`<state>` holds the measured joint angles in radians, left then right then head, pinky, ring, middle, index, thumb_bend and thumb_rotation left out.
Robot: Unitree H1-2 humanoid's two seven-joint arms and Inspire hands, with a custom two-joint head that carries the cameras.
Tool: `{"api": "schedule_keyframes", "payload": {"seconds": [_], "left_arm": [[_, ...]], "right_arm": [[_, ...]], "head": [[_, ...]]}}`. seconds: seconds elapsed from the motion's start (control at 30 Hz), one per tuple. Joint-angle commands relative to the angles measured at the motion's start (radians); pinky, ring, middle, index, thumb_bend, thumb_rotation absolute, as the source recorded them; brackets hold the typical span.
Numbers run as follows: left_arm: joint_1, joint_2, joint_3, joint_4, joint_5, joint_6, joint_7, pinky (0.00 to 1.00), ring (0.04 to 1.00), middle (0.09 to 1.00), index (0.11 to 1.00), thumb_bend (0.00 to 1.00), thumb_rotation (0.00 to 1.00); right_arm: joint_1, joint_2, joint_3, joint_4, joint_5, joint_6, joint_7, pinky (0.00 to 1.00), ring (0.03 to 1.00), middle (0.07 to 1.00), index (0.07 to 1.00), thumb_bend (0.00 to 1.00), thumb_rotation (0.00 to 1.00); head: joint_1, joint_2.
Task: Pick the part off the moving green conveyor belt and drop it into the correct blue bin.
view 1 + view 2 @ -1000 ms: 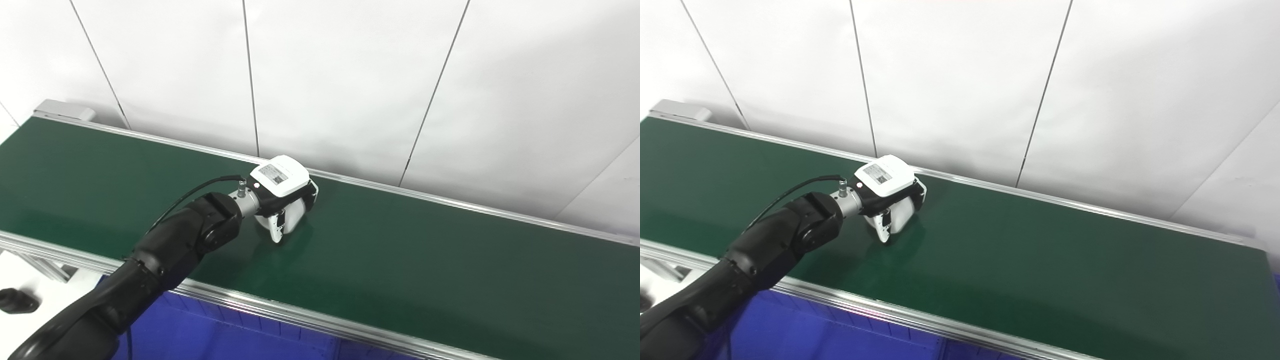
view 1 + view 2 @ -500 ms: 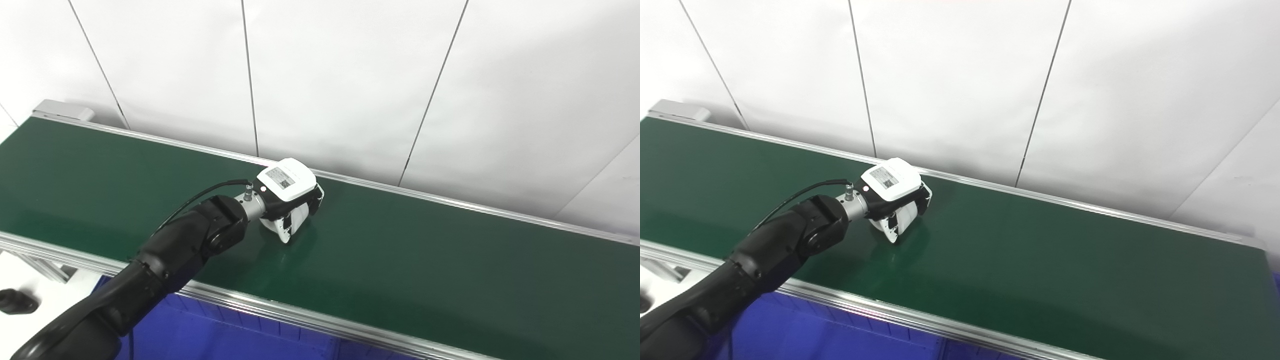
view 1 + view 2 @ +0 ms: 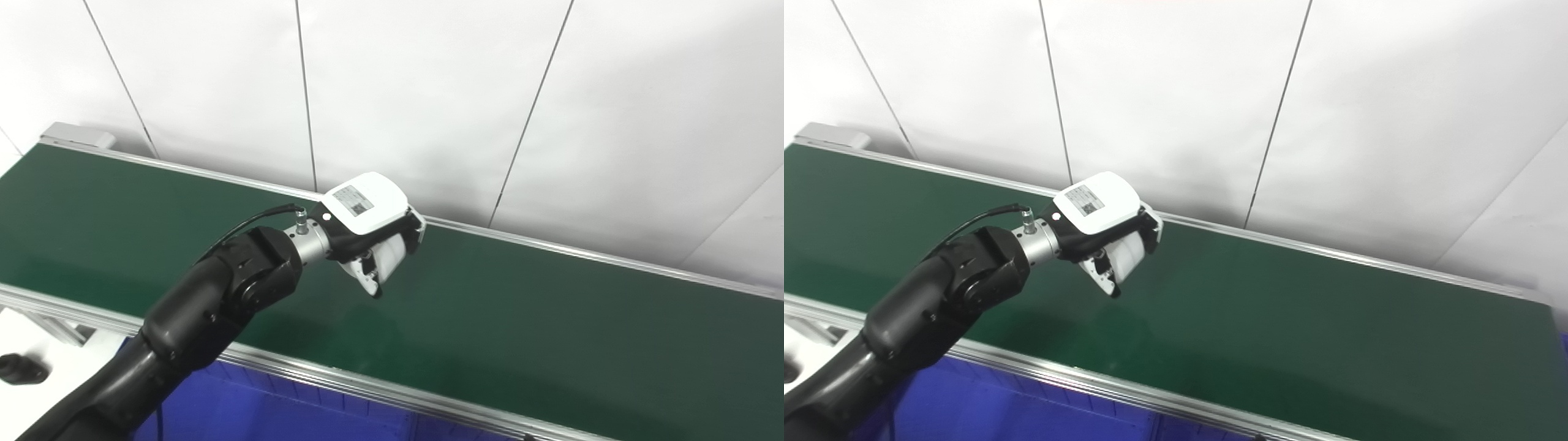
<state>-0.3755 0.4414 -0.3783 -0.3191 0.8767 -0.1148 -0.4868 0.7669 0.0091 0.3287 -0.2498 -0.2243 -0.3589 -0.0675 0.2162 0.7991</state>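
White cylindrical part is off the green conveyor belt now, held up in the air above it, with the left hand and its fingers wrapped around it. Blue bin sits just below the belt's near rail.

White part — gripped, lifted above green belt.

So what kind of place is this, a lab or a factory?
Probably a sorting test cell: a green conveyor belt with aluminium side rails, a blue bin below its near edge, plain white wall panels, and the robot's left hand.
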Motion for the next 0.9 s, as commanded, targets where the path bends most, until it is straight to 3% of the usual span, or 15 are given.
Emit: {"api": "schedule_keyframes", "payload": {"seconds": [0.0, 0.03, 0.13, 0.2, 0.3, 0.37, 0.63, 0.73, 0.87], "left_arm": [[-0.021, 0.034, 0.035, -0.095, -0.035, 0.035, -0.064, 0.34, 0.408, 0.479, 0.515, 0.5, 0.0], [-0.018, 0.035, 0.04, -0.117, -0.042, 0.041, -0.087, 0.34, 0.402, 0.48, 0.518, 0.5, 0.0], [0.004, 0.041, 0.056, -0.182, -0.066, 0.051, -0.142, 0.32, 0.399, 0.477, 0.522, 0.5, 0.0], [0.021, 0.042, 0.059, -0.22, -0.063, 0.064, -0.176, 0.33, 0.413, 0.51, 0.487, 0.5, 0.0], [0.053, 0.038, 0.063, -0.272, -0.062, 0.096, -0.236, 0.29, 0.387, 0.515, 0.506, 0.5, 0.0], [0.095, 0.032, 0.067, -0.308, -0.073, 0.126, -0.275, 0.3, 0.384, 0.51, 0.515, 0.5, 0.0], [0.338, 0.017, 0.062, -0.391, -0.036, 0.145, -0.319, 0.39, 0.421, 0.528, 0.478, 0.5, 0.0], [0.422, 0.036, 0.072, -0.349, -0.014, 0.093, -0.263, 0.39, 0.432, 0.536, 0.463, 0.5, 0.0], [0.528, 0.047, 0.098, -0.259, 0.025, 0.026, -0.134, 0.31, 0.399, 0.531, 0.48, 0.5, 0.0]], "right_arm": [[0.021, -0.009, 0.007, -0.069, 0.011, 0.017, 0.019, 1.0, 0.998, 0.994, 1.0, 0.75, 1.0], [0.022, -0.01, 0.007, -0.079, 0.016, 0.024, 0.023, 1.0, 0.999, 0.997, 1.0, 0.74, 1.0], [0.021, -0.014, 0.005, -0.116, 0.037, 0.044, 0.032, 1.0, 1.0, 1.0, 1.0, 0.71, 1.0], [0.021, -0.014, 0.004, -0.136, 0.049, 0.06, 0.035, 1.0, 1.0, 1.0, 1.0, 0.72, 1.0], [0.023, -0.016, 0.001, -0.153, 0.068, 0.079, 0.041, 1.0, 1.0, 1.0, 1.0, 0.75, 1.0], [0.025, -0.018, -0.001, -0.157, 0.07, 0.086, 0.042, 1.0, 1.0, 1.0, 1.0, 0.77, 1.0], [0.056, -0.031, 0.008, -0.165, 0.075, 0.081, 0.048, 1.0, 1.0, 1.0, 1.0, 0.76, 1.0], [0.065, -0.03, 0.012, -0.166, 0.079, 0.08, 0.048, 1.0, 1.0, 1.0, 1.0, 0.75, 1.0], [0.075, -0.026, 0.022, -0.179, 0.073, 0.083, 0.048, 1.0, 1.0, 0.999, 1.0, 0.73, 1.0]], "head": [[0.013, 0.016], [0.013, 0.016], [0.069, 0.064], [0.083, 0.074], [0.092, 0.074], [0.094, 0.071], [0.092, 0.072], [0.097, 0.07], [0.108, 0.085]]}}
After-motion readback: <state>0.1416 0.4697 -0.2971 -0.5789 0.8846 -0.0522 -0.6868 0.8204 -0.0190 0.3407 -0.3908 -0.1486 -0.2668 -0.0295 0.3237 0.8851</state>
